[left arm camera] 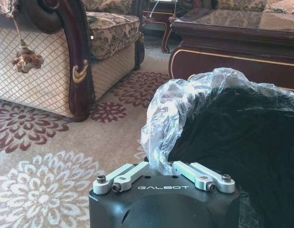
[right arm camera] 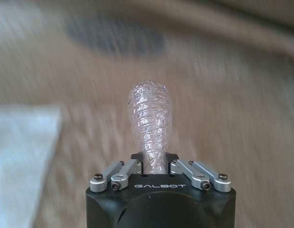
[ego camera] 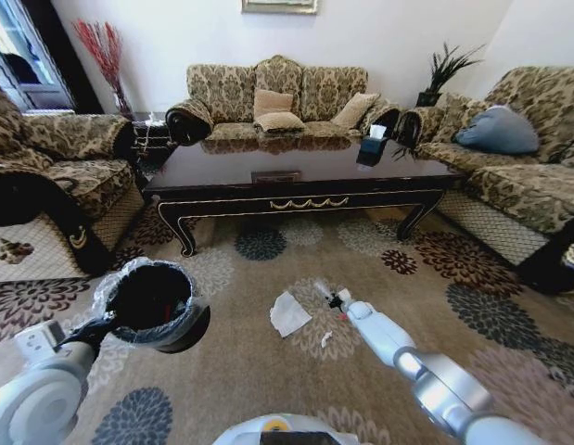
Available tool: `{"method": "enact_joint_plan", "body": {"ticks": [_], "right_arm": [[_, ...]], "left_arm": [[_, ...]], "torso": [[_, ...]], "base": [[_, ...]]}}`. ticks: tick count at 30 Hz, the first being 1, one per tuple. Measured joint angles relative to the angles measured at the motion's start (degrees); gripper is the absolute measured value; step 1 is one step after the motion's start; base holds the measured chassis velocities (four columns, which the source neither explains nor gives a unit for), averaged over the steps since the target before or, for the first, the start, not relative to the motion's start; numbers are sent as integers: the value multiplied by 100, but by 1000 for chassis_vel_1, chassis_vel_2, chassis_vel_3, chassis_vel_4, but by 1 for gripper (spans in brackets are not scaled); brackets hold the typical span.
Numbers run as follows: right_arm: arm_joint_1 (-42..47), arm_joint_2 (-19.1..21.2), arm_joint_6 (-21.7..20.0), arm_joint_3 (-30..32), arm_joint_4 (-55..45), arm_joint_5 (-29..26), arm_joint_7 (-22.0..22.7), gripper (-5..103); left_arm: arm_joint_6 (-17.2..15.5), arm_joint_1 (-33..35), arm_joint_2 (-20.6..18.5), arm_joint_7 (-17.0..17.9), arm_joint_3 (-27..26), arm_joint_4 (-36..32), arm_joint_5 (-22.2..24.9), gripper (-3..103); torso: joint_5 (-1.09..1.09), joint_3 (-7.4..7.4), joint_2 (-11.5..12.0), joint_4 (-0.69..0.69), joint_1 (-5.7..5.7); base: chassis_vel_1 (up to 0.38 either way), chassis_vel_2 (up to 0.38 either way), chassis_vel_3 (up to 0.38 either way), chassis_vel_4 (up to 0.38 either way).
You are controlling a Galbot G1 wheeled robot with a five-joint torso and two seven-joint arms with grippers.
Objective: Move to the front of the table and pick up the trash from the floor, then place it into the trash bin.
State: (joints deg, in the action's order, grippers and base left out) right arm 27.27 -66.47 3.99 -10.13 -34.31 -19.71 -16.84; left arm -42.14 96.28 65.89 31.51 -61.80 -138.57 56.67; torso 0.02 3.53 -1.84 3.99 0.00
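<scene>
Right gripper [right arm camera: 154, 164] down low over the floor [ego camera: 268, 380], fingers [right arm camera: 120, 173] clamped on a clear ribbed plastic bottle [right arm camera: 149, 123], gripped at its near end, the body sticking out ahead of the gripper. In the head view the right gripper [ego camera: 340, 300] sits centre-right, in front of the desk [ego camera: 296, 181], red cap [ego camera: 334, 301] just visible at its tip.

Left gripper [left arm camera: 158, 166] grasping the trash bin [left arm camera: 241, 156] at its rim, fingers [left arm camera: 199, 173] pinched on the crinkled plastic liner [left arm camera: 180, 104]. Head view shows the bin [ego camera: 152, 301] held up at near left, opening tilted toward the camera, dark inside.

Crumpled white paper [ego camera: 288, 313] lies on the floor between bin and right gripper, just left of the gripper. A small whitish scrap [ego camera: 325, 339] lies on the carpet nearer than the gripper; can't tell what it is.

Desk runs across the far side of the carpet, with sofas left, right and behind it
</scene>
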Motion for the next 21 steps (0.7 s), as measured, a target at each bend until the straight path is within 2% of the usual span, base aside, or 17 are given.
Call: {"method": "enact_joint_plan", "body": {"ticks": [2, 3, 4, 6, 8, 9, 13, 15, 17, 21], "right_arm": [[21, 438, 232, -196, -718, -805, -397, 21], [21, 438, 232, -196, -718, -805, -397, 21], [24, 600, 298, -306, -1063, -1134, -465, 21], [19, 971, 365, -558, -2094, -1910, -544, 21], [-22, 1125, 418, -694, -2744, -2258, -479, 21], [-22, 1125, 418, -694, -2744, -2258, -479, 21], [-366, 1263, 706, -1119, -4400, -2955, 333, 21], [-486, 1257, 778, -1239, -4646, -3048, 485, 21], [-973, 1193, 923, -1638, -5327, -3332, 818, 21], [-1495, 1042, 1018, -2169, -6006, -3610, 1259, 21]], "left_arm": [[0, -54, -10, 6, 66, 21, -11, 2], [0, -54, -10, 6, 66, 21, -11, 2], [0, -81, -15, 8, 100, 36, -13, 2], [0, -182, -43, 1, 197, 77, -4, 2], [0, -260, -69, 8, 251, 117, -4, 2], [0, -260, -69, 8, 251, 117, -4, 2], [0, -456, -155, 8, 426, 224, 10, 2], [0, -489, -165, 8, 457, 245, 9, 2], [0, -577, -177, 5, 553, 299, 2, 2], [0, -641, -173, 0, 635, 341, -4, 2]], "torso": [[-3, 0, 0, 0, 0], [-3, 0, 0, 0, 0], [-5, 0, 0, 6, 0], [-2, 0, 0, 6, 0], [-2, 0, 0, 2, 0], [-2, 0, 0, 2, 0], [-4, -1, 0, 0, 0], [-3, 0, 0, 1, 0], [-4, -1, 0, 1, 0], [-5, -1, 0, 1, 0]], "base": [[0, 0, 0, 0], [0, 0, 0, 0], [0, 0, 0, 0], [0, 0, 0, 0], [0, 0, 0, 0], [0, 0, 0, 0], [0, 0, 0, 0], [0, 0, 0, 0], [0, 0, 0, 0], [0, 0, 0, 0]]}}
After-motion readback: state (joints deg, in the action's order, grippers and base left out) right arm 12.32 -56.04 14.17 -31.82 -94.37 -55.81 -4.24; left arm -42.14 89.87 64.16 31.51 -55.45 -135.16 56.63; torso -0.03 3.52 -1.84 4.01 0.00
